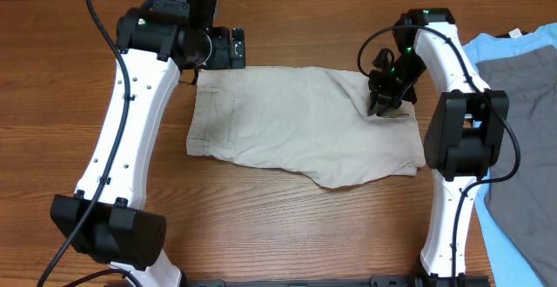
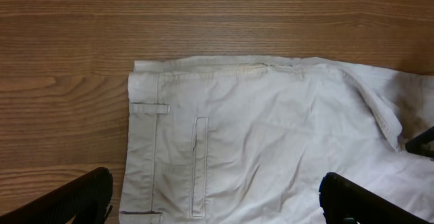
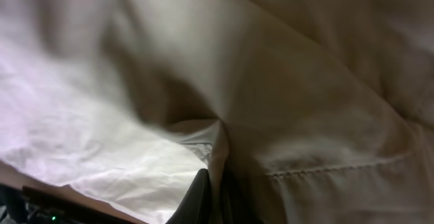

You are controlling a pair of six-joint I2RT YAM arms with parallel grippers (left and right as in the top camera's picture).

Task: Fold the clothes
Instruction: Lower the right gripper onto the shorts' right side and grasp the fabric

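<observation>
**Right pincer bites the khaki, left one hangs wide above the waistband**

Here we are over the wooden desk (image 1: 287,226), and the shorts (image 1: 296,122) lie spread across its middle, waistband (image 2: 142,149) toward the left arm, leg ends toward the right arm. The cloth lies mostly flat, with wrinkles and a wavy lower edge.

Look at the left pincer (image 2: 213,183): its two dark fingers (image 2: 81,200) stand far apart at the bottom corners of the wrist view, nothing between them. It hovers above the waistband end. From up there you get a clean look at a belt loop (image 2: 150,107) and a narrow stitched pocket (image 2: 199,166) just beside the band.

Over on the other side, the right pincer (image 1: 385,106) is down on the fabric at the far corner of the shorts. Its wrist camera is buried in khaki, and a ridge of cloth runs straight down between the dark fingertips: closed on a fold of the shorts.

Off to the right edge, a light blue T-shirt (image 1: 531,43) lies with a grey garment (image 1: 531,122) on top of it, apart from the shorts.
</observation>
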